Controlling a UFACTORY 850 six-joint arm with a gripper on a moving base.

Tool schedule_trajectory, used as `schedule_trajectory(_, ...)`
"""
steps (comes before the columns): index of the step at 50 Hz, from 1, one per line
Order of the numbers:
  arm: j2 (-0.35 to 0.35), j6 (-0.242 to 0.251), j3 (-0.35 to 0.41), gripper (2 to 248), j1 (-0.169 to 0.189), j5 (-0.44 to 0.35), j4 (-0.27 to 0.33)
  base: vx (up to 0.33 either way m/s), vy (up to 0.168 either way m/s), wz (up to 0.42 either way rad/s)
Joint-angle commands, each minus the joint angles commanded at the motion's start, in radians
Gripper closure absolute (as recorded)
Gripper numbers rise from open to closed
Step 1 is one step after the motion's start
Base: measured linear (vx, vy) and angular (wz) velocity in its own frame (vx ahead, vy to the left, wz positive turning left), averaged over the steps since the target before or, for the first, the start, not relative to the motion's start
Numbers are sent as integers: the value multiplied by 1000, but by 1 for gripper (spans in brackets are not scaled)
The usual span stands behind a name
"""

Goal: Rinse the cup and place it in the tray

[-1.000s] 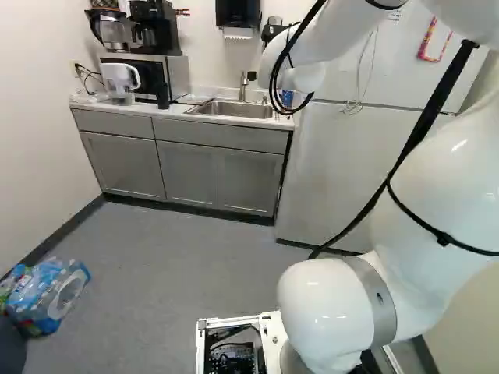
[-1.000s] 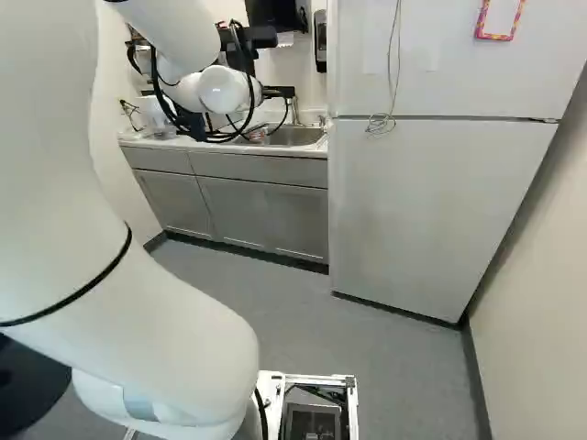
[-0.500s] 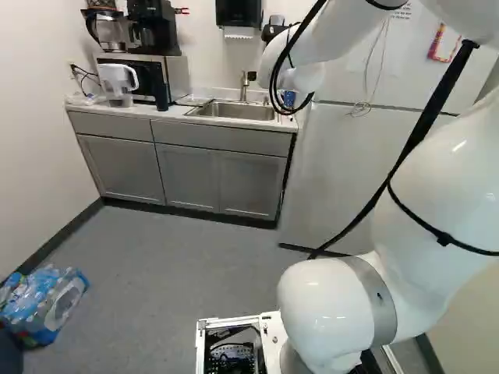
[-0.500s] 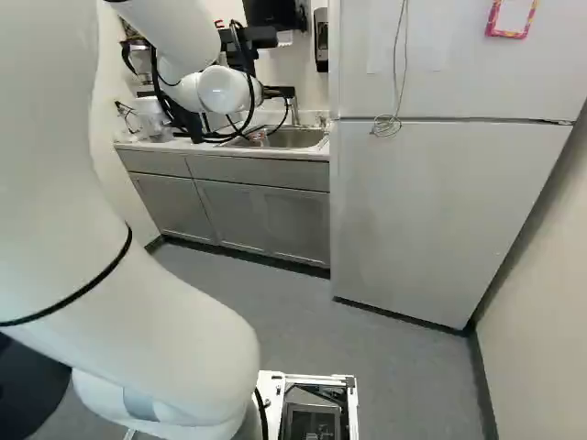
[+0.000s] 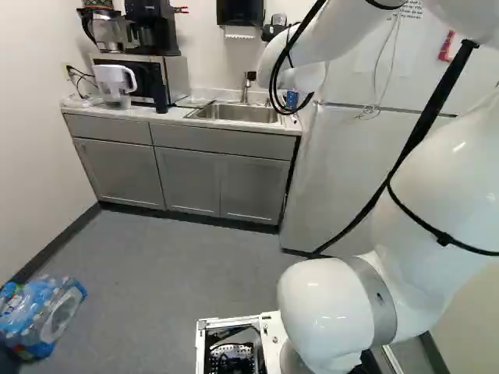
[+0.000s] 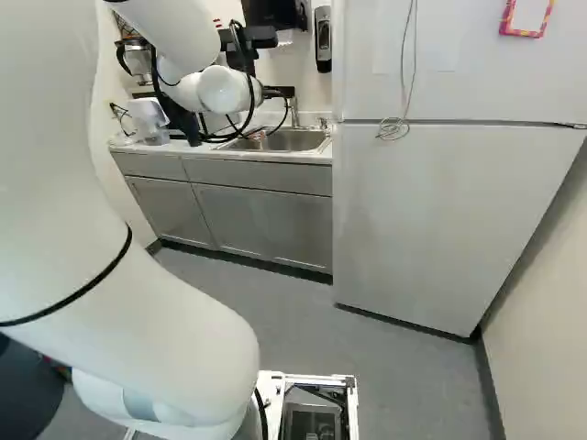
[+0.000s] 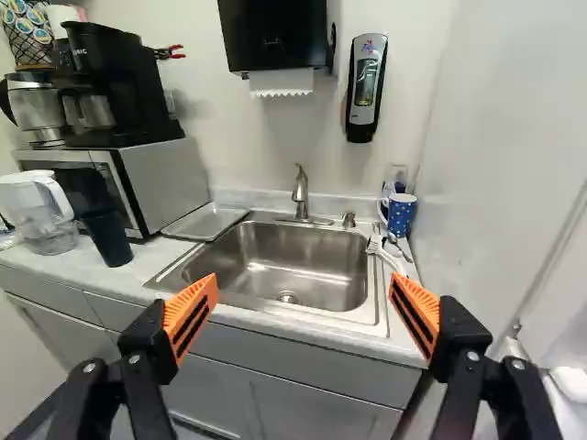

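My gripper, partly hidden behind the wrist, shows as black parts [image 6: 278,93] in the right base view. In the wrist view the gripper [image 7: 303,286] stands open with nothing between its orange pads, in front of the sink [image 7: 289,266]. A blue cup with white dots [image 7: 401,213] stands on the counter past the sink's back corner, on the fridge side. Its blue also shows in the left base view as a small cup [image 5: 291,99]. A flat metallic tray [image 7: 207,222] lies beside the sink on the microwave's side. Neither is touched by the gripper.
A faucet [image 7: 301,191] rises behind the basin, and a white brush [image 7: 389,256] lies near its rim. A dark tumbler [image 7: 107,236] and a water pitcher [image 7: 38,209] stand by the microwave [image 7: 165,179]. The fridge [image 6: 431,211] adjoins the counter; bottle packs [image 5: 39,315] lie on the floor.
The base has moved: the fridge has shifted rightward in both base views, while the counter's far end and bottles have slid left. The arm keeps its pose against the joint at the foot.
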State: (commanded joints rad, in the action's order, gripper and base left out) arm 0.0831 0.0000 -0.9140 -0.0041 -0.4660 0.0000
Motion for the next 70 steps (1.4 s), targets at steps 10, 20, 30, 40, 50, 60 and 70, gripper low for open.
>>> schedule_trajectory(10, 0, 0, 0, 3, 0, 0, 0, 88, 28, -16)
schedule_trajectory(20, 0, 0, 0, 3, 0, 0, 0, 90, 48, 84)
schedule_trajectory(30, 0, 0, 0, 3, 0, 0, 0, 96, 56, 125)
schedule_trajectory(40, 0, 0, 0, 3, 0, 0, 0, 99, 62, 139)
schedule_trajectory(50, 0, 0, 0, 3, 0, 0, 0, 114, 67, 144)
schedule_trajectory(60, 0, 0, 0, 3, 0, 0, 0, 143, 65, 139)
schedule_trajectory(70, 0, 0, 0, 3, 0, 0, 0, 152, 33, 6)
